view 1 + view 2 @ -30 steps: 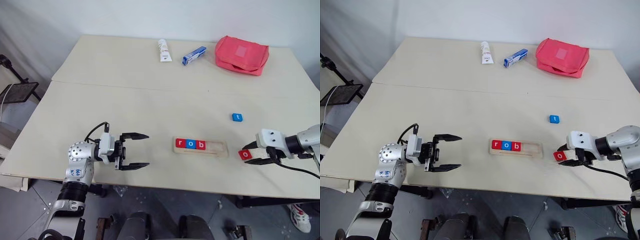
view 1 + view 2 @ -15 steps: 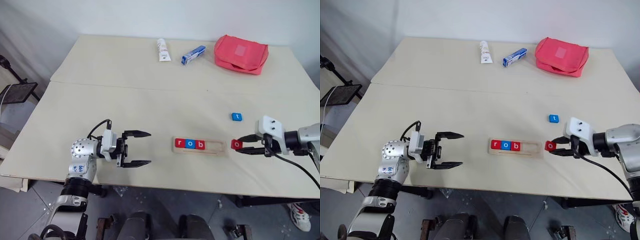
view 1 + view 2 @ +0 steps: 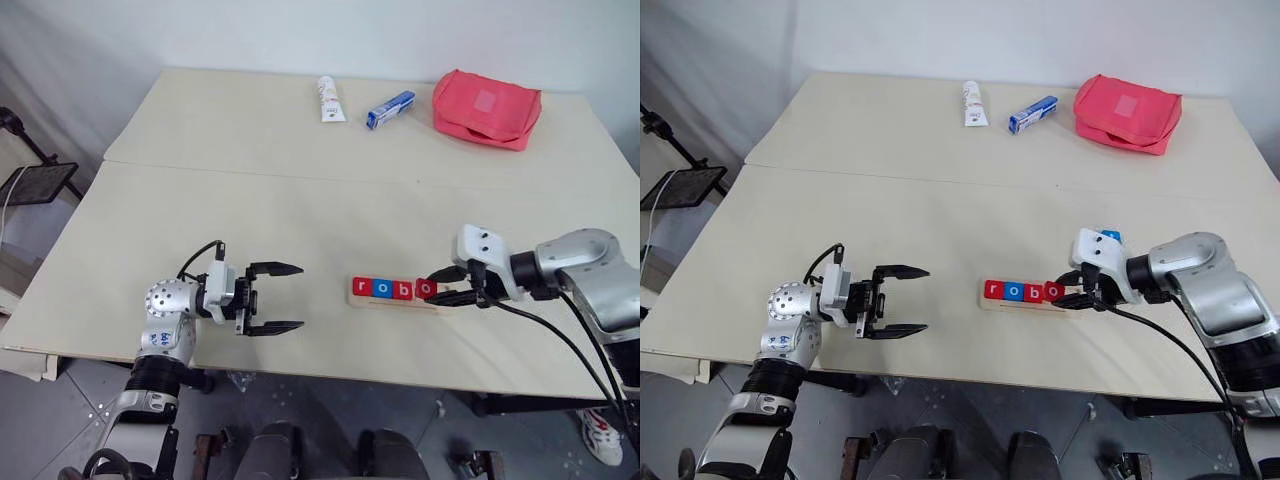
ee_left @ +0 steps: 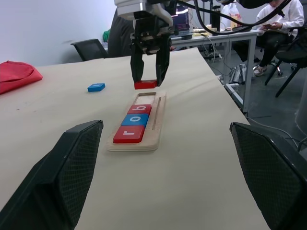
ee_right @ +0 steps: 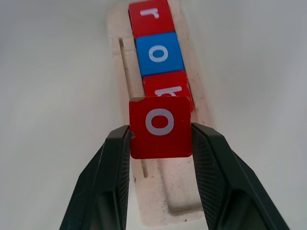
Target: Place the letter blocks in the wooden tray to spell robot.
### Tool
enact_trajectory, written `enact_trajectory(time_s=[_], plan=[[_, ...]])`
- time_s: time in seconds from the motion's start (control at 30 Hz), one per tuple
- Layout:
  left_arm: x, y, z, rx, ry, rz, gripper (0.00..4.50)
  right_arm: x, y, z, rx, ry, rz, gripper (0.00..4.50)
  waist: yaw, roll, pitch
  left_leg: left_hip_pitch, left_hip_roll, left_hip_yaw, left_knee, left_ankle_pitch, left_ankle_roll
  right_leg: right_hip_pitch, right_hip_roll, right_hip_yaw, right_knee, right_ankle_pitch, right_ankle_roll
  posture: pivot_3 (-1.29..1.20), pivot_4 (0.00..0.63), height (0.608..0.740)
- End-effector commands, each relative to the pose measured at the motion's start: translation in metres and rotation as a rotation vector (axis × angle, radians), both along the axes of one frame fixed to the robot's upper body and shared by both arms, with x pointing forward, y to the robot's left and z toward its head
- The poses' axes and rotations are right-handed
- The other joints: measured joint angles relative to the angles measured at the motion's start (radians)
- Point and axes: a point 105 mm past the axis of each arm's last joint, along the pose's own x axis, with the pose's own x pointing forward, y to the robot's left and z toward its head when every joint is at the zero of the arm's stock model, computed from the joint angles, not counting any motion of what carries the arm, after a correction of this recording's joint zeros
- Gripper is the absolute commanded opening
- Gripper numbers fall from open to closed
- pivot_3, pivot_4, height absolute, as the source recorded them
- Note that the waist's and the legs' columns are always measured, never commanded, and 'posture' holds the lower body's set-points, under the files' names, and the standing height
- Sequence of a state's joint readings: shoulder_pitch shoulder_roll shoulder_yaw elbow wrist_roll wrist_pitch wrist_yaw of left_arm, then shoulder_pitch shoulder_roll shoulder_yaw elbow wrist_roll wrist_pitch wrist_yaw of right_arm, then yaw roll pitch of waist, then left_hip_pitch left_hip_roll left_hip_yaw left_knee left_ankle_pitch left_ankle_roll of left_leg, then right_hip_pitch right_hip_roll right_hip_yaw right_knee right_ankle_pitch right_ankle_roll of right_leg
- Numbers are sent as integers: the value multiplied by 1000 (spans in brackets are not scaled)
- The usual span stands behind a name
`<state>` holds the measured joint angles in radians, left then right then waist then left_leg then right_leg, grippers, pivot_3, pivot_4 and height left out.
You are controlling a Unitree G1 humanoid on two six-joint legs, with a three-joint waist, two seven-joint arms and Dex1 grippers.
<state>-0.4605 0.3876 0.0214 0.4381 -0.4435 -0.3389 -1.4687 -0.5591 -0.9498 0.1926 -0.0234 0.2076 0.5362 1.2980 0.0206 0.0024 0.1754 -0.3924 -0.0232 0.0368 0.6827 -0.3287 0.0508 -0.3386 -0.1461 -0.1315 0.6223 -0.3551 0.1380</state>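
The wooden tray point(image 3: 351, 299) lies near the table's front edge with a red "r" block point(image 3: 362, 288), a blue "o" block point(image 3: 381, 289) and a red "b" block point(image 3: 401, 290) in a row from its left end. My right gripper point(image 3: 440, 285) is shut on a red "o" block point(image 5: 160, 127), held just over the empty part of the tray beside the "b". The blue "t" block point(image 4: 96, 87) lies flat on the table behind the tray. My left gripper point(image 3: 300, 297) hovers open and empty to the left of the tray.
At the table's far side lie a white tube point(image 3: 328, 100), a blue-and-white box point(image 3: 389, 109) and a red pouch point(image 3: 487, 104). A seam point(image 3: 300, 178) runs across the tabletop. The left wrist view has desks, chairs and seated people beyond the table.
My right gripper has carried the red "o" block leftward, from the table right of the tray to over the tray's empty part. The left gripper has stayed put.
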Motion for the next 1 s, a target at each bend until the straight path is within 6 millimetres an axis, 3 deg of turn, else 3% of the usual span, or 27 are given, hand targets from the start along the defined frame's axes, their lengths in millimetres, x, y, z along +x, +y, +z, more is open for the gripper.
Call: enact_trajectory(time_s=[0.03,0.53,0.57,0.8,1.0], plan=[[-2,2,5,-10,-29,13,4500,6,0,4,-21,-33,17,1441,0,0,0,0,0,0,0,0,0,0,0,0,0,0,0,0,150,740],[-3,2,5,-15,-31,27,4500,12,0,-4,-70,-12,55,1441,0,0,0,0,0,0,0,0,0,-1,0,0,1,0,0,0,150,740],[-3,2,5,-14,-31,27,4500,13,1,-4,-69,-14,55,2152,0,0,0,0,0,0,0,0,0,-1,0,0,1,0,0,0,150,740],[-2,1,6,-14,-32,23,4500,16,-1,4,-85,-59,40,4479,0,0,0,0,0,0,0,0,0,-1,0,0,1,0,0,0,150,740],[1,-1,7,-17,-33,19,4500,11,5,19,-18,-92,23,4479,1,0,0,0,0,0,0,0,0,-1,0,0,1,0,0,0,150,740]])
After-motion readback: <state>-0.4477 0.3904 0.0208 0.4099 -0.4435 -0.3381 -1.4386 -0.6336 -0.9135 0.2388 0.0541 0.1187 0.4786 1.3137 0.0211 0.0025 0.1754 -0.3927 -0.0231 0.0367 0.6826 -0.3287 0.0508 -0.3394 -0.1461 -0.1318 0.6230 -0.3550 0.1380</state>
